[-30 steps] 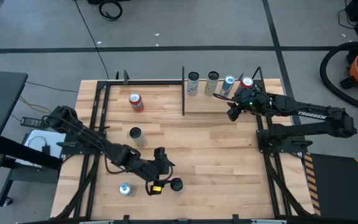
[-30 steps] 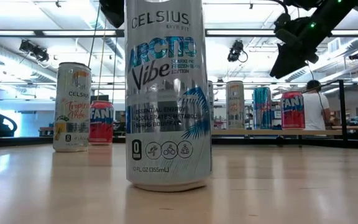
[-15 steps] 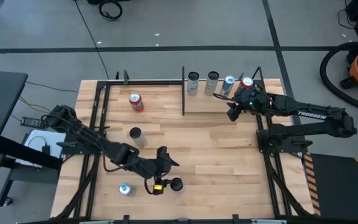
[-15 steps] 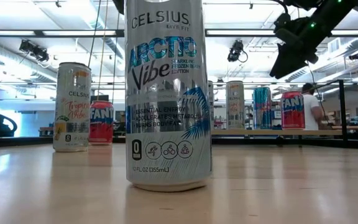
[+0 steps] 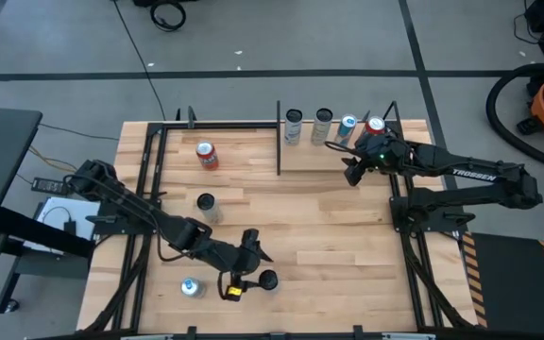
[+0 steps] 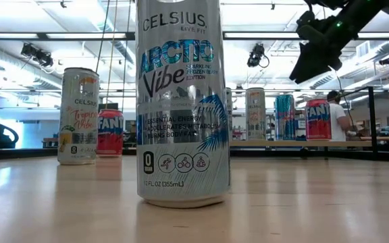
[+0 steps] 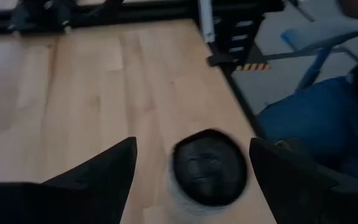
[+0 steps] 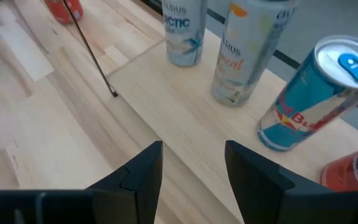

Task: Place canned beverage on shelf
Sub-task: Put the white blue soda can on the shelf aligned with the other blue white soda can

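Observation:
A can with a dark top (image 5: 268, 280) stands upright on the tabletop near the near edge; it is the large Celsius can in the low view (image 6: 182, 101). My left gripper (image 5: 251, 268) is open just left of it and above it. In the left wrist view the can (image 7: 209, 168) shows between the spread fingers (image 7: 192, 144), untouched. The shelf (image 5: 333, 156) is the pale panel at the far right. My right gripper (image 5: 351, 172) hovers open and empty over the shelf's right part, and also shows in the low view (image 6: 306, 67) and the right wrist view (image 8: 193, 168).
Several cans stand in a row along the shelf's far edge (image 5: 294, 126) (image 5: 375, 126), among them a blue can (image 8: 309, 99). A red can (image 5: 207, 155), a dark-topped can (image 5: 206, 206) and a silver can (image 5: 191, 287) stand on the left half of the tabletop.
My left gripper has moved toward the table's near edge and slightly up, closing in on the dark-topped can, with its fingers still spread. The can has stayed where it was.

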